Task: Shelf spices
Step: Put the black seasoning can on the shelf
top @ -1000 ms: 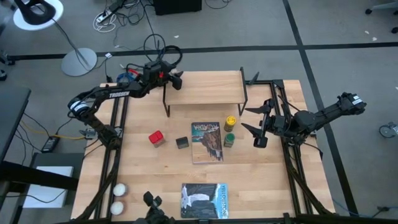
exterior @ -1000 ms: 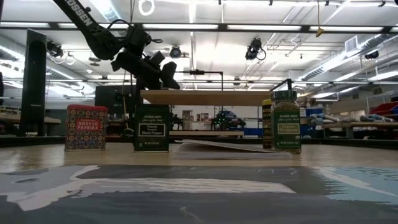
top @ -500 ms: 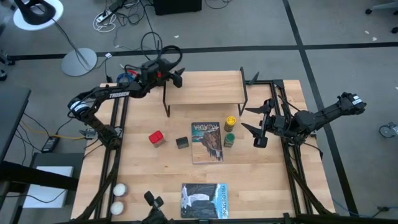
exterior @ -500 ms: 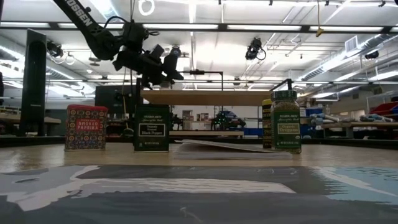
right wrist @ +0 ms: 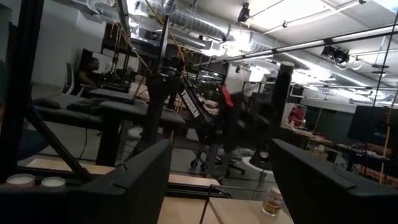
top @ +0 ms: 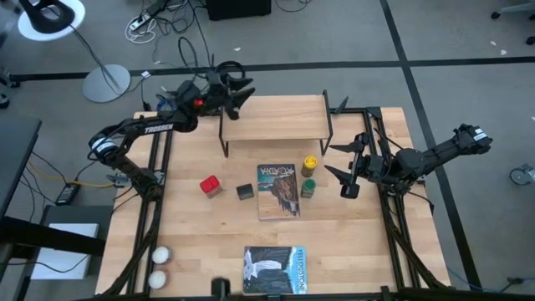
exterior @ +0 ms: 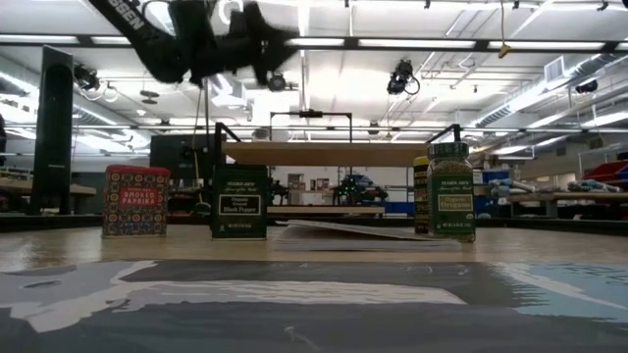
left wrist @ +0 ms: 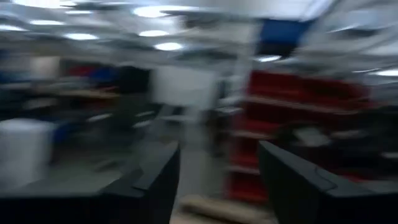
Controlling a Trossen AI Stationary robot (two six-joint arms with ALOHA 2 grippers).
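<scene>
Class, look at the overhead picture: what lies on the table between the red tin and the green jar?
In the high view, the dark square tin and a closed book lie between the red tin and the green jar.

We see even brightness from long white ceiling strip lights [exterior: 392, 42]; the left wrist view smears with blur.

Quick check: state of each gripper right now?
Left gripper: open, holding nothing, raised near the shelf's far-left corner.
Right gripper: open, holding nothing, waiting at the table's right side.
</scene>
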